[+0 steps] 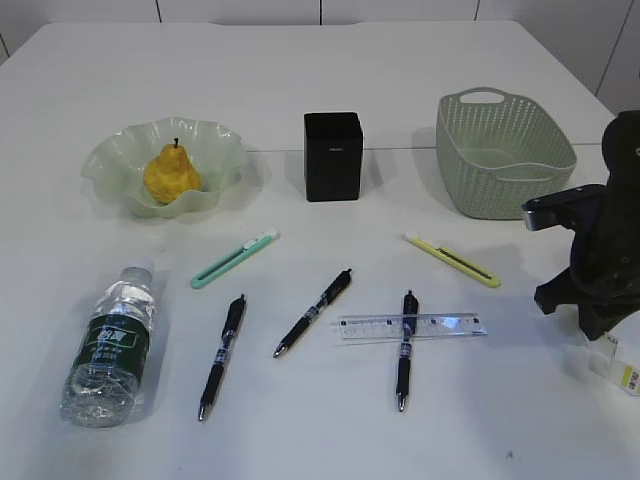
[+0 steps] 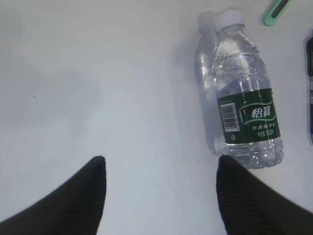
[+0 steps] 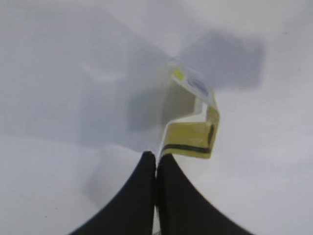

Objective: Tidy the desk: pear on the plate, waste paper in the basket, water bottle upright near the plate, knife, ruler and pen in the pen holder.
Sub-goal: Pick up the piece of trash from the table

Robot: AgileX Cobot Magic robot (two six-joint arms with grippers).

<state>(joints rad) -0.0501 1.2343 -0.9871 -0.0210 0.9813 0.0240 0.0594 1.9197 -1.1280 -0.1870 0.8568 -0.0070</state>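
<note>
The yellow pear [image 1: 172, 172] sits on the pale green wavy plate [image 1: 110, 160]. The water bottle [image 1: 112, 345] lies on its side at the front left; it also shows in the left wrist view [image 2: 242, 93]. My left gripper [image 2: 160, 164] is open and empty over bare table, left of the bottle. My right gripper [image 3: 156, 156] is shut on a folded white and yellow waste paper [image 3: 190, 117], held near the table at the right [image 1: 615, 365]. A green knife [image 1: 234, 258], a yellow knife [image 1: 452, 260], three pens [image 1: 313, 312] and a clear ruler [image 1: 440, 325] lie on the table.
The black pen holder [image 1: 333, 156] stands at the back middle. The pale green basket [image 1: 505, 155] stands at the back right, behind my right arm. The ruler lies across the right pen [image 1: 404, 350]. The left pen [image 1: 221, 356] lies beside the bottle.
</note>
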